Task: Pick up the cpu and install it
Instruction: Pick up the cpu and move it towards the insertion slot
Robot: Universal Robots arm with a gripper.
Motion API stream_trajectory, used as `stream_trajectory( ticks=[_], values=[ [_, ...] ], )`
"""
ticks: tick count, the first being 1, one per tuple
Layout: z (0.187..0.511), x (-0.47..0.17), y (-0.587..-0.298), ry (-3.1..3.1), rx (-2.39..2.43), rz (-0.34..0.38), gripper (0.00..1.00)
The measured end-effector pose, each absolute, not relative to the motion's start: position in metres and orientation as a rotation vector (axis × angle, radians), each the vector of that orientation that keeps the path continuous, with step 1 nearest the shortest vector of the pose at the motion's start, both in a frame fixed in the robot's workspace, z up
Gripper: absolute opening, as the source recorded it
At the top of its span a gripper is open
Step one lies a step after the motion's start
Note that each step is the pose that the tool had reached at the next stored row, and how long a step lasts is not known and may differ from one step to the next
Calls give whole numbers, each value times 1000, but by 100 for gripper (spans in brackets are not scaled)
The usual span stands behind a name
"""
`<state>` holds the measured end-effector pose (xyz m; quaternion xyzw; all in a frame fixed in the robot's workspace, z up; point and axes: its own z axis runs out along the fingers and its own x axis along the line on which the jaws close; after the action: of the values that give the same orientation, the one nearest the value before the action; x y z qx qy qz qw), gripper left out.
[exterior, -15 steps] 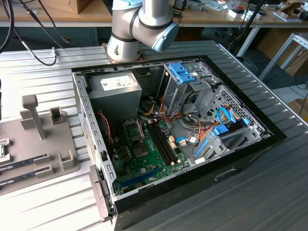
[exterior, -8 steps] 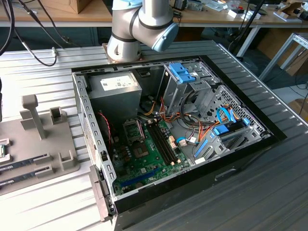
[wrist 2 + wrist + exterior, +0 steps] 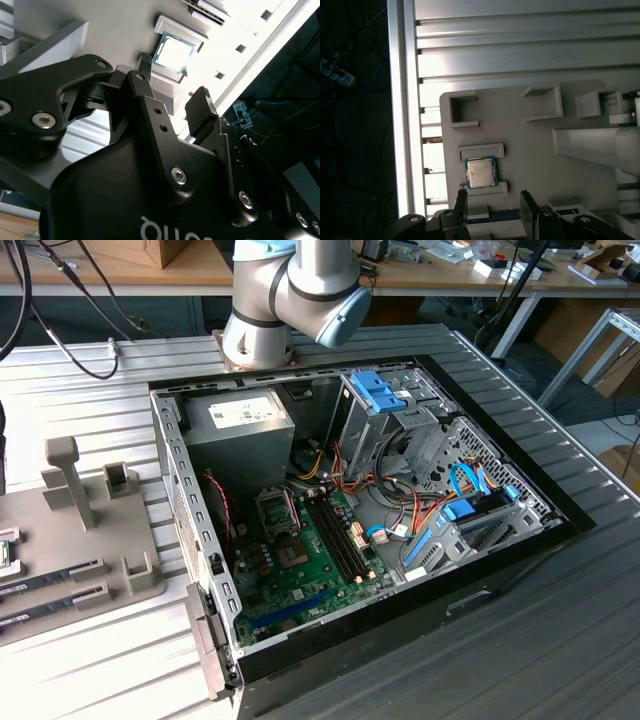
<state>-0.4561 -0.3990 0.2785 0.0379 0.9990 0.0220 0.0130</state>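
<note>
While the cpu (image 3: 480, 172) sits untouched in its grey holder (image 3: 530, 145), your spread, empty fingers (image 3: 461, 201) hover near: pick-up approach; gripping calls for straddling its edges.

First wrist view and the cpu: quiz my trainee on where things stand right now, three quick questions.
1. True or false: the gripper holds the cpu.
2. Fill in: the fingers stand ___ (open or shut).
3. The cpu lies: A in the computer case; B flat on the grey holder, between two raised ridges; C clamped between the fingers.
Key: 1 false; 2 open; 3 B.
</note>
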Motion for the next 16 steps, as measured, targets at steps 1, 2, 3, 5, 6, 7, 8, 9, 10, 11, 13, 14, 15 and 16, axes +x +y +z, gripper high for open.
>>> stream_trajectory(
  ticks=[1,2,3,5,6,7,8,9,10,11,13,14,15,16],
  values=[
    [278,-456,-399,3113,118,69,54],
    [278,-456,-399,3113,118,69,54],
    [277,-456,-399,3113,118,69,54],
    [277,-456,-399,3113,118,69,54],
    [276,-456,-399,3113,118,69,54],
    [275,-456,-399,3113,118,69,54],
    [275,-456,-399,3113,118,69,54],
    [274,-456,-399,3113,118,69,54],
    [274,-456,-399,3113,118,69,54],
    [273,-456,-399,3113,118,69,54],
    [272,-456,-399,3113,118,69,54],
    [272,-456,-399,3113,118,69,54],
    [271,-456,-399,3113,118,69,54],
    [270,-456,-399,3113,118,69,54]
  ],
)
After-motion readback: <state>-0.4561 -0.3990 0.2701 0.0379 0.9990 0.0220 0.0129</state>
